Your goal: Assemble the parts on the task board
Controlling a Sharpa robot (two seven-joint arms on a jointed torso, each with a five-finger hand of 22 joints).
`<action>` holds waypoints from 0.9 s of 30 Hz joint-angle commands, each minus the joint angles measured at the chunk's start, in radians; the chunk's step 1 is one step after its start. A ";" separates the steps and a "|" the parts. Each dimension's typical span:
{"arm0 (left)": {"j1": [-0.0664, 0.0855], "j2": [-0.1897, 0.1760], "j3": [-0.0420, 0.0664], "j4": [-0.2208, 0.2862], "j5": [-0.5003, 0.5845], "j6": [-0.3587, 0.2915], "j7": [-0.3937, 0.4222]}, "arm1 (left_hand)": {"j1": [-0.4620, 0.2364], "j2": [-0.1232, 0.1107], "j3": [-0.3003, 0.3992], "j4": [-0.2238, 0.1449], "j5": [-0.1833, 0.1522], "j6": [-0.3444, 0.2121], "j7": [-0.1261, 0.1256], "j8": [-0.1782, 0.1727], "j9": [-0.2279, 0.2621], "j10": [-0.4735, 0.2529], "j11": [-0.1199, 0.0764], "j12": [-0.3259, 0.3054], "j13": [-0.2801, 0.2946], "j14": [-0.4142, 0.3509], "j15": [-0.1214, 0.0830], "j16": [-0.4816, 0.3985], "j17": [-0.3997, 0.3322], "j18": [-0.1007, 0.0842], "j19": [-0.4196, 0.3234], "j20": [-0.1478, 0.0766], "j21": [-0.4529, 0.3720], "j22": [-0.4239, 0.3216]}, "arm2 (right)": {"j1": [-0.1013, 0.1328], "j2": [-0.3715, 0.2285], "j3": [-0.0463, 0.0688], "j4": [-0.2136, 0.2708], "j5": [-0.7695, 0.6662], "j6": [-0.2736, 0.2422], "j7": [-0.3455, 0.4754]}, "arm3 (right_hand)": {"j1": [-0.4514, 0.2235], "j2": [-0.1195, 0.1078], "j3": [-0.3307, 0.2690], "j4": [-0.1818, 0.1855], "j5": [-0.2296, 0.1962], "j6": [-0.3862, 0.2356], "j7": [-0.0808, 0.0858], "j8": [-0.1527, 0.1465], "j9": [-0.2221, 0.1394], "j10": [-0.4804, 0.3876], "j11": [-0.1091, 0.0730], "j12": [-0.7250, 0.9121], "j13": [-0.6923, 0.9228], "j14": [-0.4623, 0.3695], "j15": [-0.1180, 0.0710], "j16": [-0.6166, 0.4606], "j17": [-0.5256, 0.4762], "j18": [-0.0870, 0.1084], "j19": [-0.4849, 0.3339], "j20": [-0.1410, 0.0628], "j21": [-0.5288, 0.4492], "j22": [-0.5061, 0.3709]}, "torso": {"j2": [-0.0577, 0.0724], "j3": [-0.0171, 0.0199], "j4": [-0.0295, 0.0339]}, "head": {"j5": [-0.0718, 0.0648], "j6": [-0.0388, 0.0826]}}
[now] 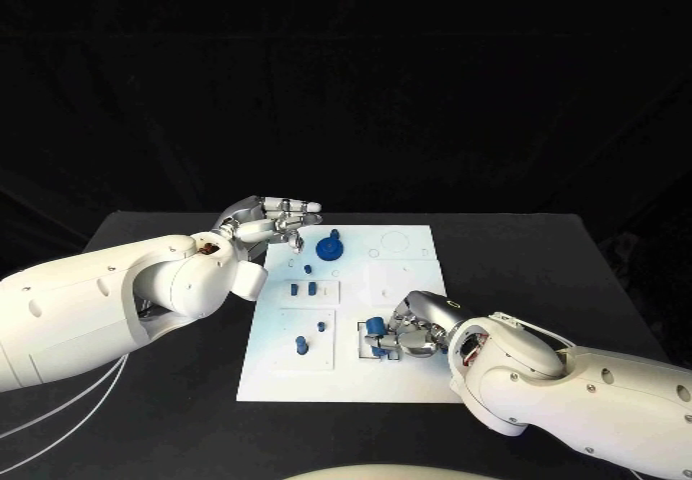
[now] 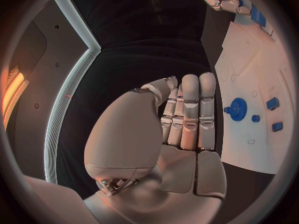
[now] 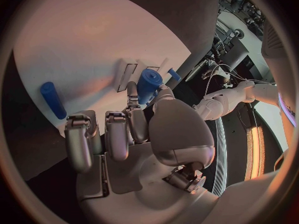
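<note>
Trouble, if it came, looked likeliest at the right hand (image 1: 408,330), which worked at the near right part of the task board (image 1: 405,378). Its fingers (image 3: 132,95) pinched a blue cylindrical part (image 1: 375,327) just above a small grey fixture (image 1: 369,349) on the board. The part seemed tilted rather than upright, though its exact seat was hidden by the hand. Pressed down askew, it could jam at the socket's rim, or slip from the narrow pinch and roll across the board onto the desk (image 1: 162,408). Hard pushing might also shove the whole board, which lay loose on the desk as far as could be judged.

A blue peg (image 1: 302,345) stood on the board left of the fixture, close enough that a sweeping finger could knock it.

The left hand (image 1: 270,221) hovered at the board's far left corner, fingers (image 2: 190,104) straight and held together, holding nothing. It hung near the blue gear (image 1: 330,246) and two small blue pieces (image 1: 302,289) beyond the peg; a careless drop there could scatter them.
</note>
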 commanded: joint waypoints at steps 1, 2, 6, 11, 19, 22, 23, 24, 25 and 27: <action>0.000 -0.001 0.001 0.003 -0.003 0.014 0.007 | -0.007 0.000 -0.004 0.001 0.000 -0.009 0.001 0.004 -0.002 -0.004 0.000 0.004 0.001 -0.006 0.001 0.007 -0.002 0.013 -0.007 -0.001 -0.003 -0.001 | -0.001 0.005 0.000 -0.007 -0.002 0.014 0.004 | -0.016 -0.002 -0.012 0.002 -0.021 -0.006 0.000 0.005 0.007 0.003 -0.007 -0.008 0.023 0.083 -0.010 0.000 0.165 -0.007 0.105 -0.008 0.004 0.263 | 0.001 0.0001 -0.0009 | 0.004 -0.002; 0.000 -0.001 0.001 0.004 -0.003 0.014 0.007 | -0.007 0.000 -0.004 0.001 0.000 -0.009 0.001 0.004 -0.002 -0.004 0.000 0.004 0.001 -0.006 0.001 0.007 -0.002 0.013 -0.007 -0.001 -0.003 -0.001 | -0.001 0.007 0.000 -0.009 -0.004 0.011 0.004 | -0.022 -0.001 -0.016 0.002 -0.037 -0.007 0.000 0.006 0.010 0.003 -0.006 -0.010 0.023 0.083 -0.010 -0.001 0.164 -0.007 0.105 -0.008 0.004 0.263 | 0.000 0.0001 -0.0013 | 0.004 -0.002; 0.000 -0.002 0.001 0.004 -0.003 0.014 0.008 | -0.007 0.000 -0.004 0.001 0.000 -0.009 0.001 0.004 -0.002 -0.004 0.000 0.004 0.001 -0.006 0.001 0.007 -0.002 0.013 -0.007 -0.001 -0.003 -0.001 | -0.001 0.011 0.000 -0.014 -0.010 0.004 0.004 | -0.045 -0.001 -0.029 0.002 -0.104 -0.012 0.000 0.009 0.023 0.002 -0.006 -0.016 0.023 0.082 -0.010 -0.003 0.161 -0.007 0.105 -0.008 0.004 0.263 | 0.000 -0.0001 -0.0019 | 0.004 -0.003; 0.000 -0.003 0.001 0.005 -0.003 0.014 0.007 | -0.007 0.000 -0.004 0.001 0.000 -0.009 0.001 0.004 -0.002 -0.004 0.000 0.004 0.001 -0.006 0.001 0.007 -0.002 0.013 -0.007 -0.001 -0.003 -0.001 | -0.001 0.015 0.000 -0.015 -0.014 0.006 0.007 | -0.082 -0.023 -0.032 0.003 -0.213 -0.018 0.001 0.012 0.040 0.000 -0.005 -0.026 0.022 0.081 -0.009 -0.006 0.156 -0.007 0.105 -0.007 0.004 0.263 | 0.000 0.0002 -0.0017 | 0.002 -0.004; 0.000 -0.004 0.001 0.005 -0.003 0.015 0.005 | -0.007 0.000 -0.004 0.001 0.000 -0.009 0.001 0.004 -0.002 -0.004 0.000 0.004 0.001 -0.006 0.001 0.007 -0.002 0.013 -0.007 -0.001 -0.003 -0.001 | -0.001 0.015 0.000 -0.007 -0.016 0.002 0.015 | -0.093 -0.039 -0.022 0.004 -0.234 -0.021 0.002 0.013 0.047 -0.001 -0.004 -0.031 0.020 0.081 -0.008 -0.008 0.154 -0.007 0.105 -0.006 0.004 0.263 | -0.001 0.0000 -0.0012 | 0.001 -0.004; 0.000 -0.004 0.001 0.005 -0.003 0.015 0.005 | -0.007 0.000 -0.004 0.001 0.000 -0.009 0.001 0.004 -0.002 -0.004 0.000 0.004 0.001 -0.006 0.001 0.007 -0.002 0.013 -0.007 -0.001 -0.003 -0.001 | -0.001 0.010 0.000 0.002 -0.016 -0.001 0.020 | -0.096 -0.038 -0.019 0.004 -0.235 -0.021 0.002 0.014 0.048 -0.001 -0.004 -0.029 0.022 0.081 -0.008 -0.007 0.155 -0.007 0.105 -0.006 0.004 0.263 | -0.001 0.0001 -0.0013 | 0.001 -0.003; 0.000 -0.004 0.001 0.005 -0.003 0.015 0.005 | -0.007 0.000 -0.004 0.001 0.000 -0.009 0.001 0.004 -0.002 -0.004 0.000 0.004 0.001 -0.006 0.001 0.007 -0.002 0.013 -0.007 -0.001 -0.003 -0.001 | -0.002 0.009 0.000 0.005 -0.016 -0.002 0.021 | -0.098 -0.037 -0.018 0.004 -0.235 -0.020 0.001 0.014 0.049 0.000 -0.004 -0.029 0.023 0.081 -0.008 -0.007 0.156 -0.007 0.105 -0.006 0.004 0.263 | -0.001 0.0001 -0.0013 | 0.001 -0.003; 0.000 -0.004 0.001 0.005 -0.003 0.015 0.005 | -0.007 0.000 -0.004 0.001 0.000 -0.009 0.001 0.004 -0.002 -0.004 0.000 0.004 0.001 -0.006 0.001 0.007 -0.002 0.013 -0.007 -0.001 -0.003 -0.001 | -0.002 0.007 0.000 0.009 -0.017 -0.002 0.022 | -0.100 -0.036 -0.017 0.004 -0.235 -0.020 0.001 0.015 0.050 0.000 -0.005 -0.028 0.024 0.081 -0.008 -0.007 0.156 -0.007 0.105 -0.006 0.004 0.263 | -0.001 0.0002 -0.0012 | 0.001 -0.003; 0.000 -0.005 0.001 0.005 -0.003 0.015 0.005 | -0.007 0.000 -0.004 0.001 0.000 -0.009 0.001 0.004 -0.002 -0.004 0.000 0.004 0.001 -0.006 0.001 0.007 -0.002 0.013 -0.007 -0.001 -0.003 -0.001 | -0.002 0.004 0.000 0.014 -0.018 -0.003 0.023 | -0.102 -0.035 -0.015 0.004 -0.235 -0.019 0.001 0.015 0.051 0.001 -0.005 -0.028 0.025 0.081 -0.008 -0.006 0.157 -0.007 0.105 -0.006 0.004 0.263 | -0.001 0.0004 -0.0012 | 0.001 -0.002; 0.000 -0.006 0.001 0.005 -0.003 0.015 0.005 | -0.007 0.000 -0.004 0.001 0.000 -0.009 0.001 0.004 -0.002 -0.004 0.000 0.004 0.001 -0.006 0.001 0.007 -0.002 0.013 -0.007 -0.001 -0.003 -0.001 | -0.003 -0.002 0.000 0.025 -0.019 -0.004 0.024 | -0.106 -0.031 -0.012 0.004 -0.231 -0.018 0.000 0.017 0.053 0.002 -0.005 -0.026 0.026 0.082 -0.009 -0.006 0.158 -0.007 0.105 -0.006 0.004 0.263 | -0.001 0.0006 -0.0014 | 0.002 -0.002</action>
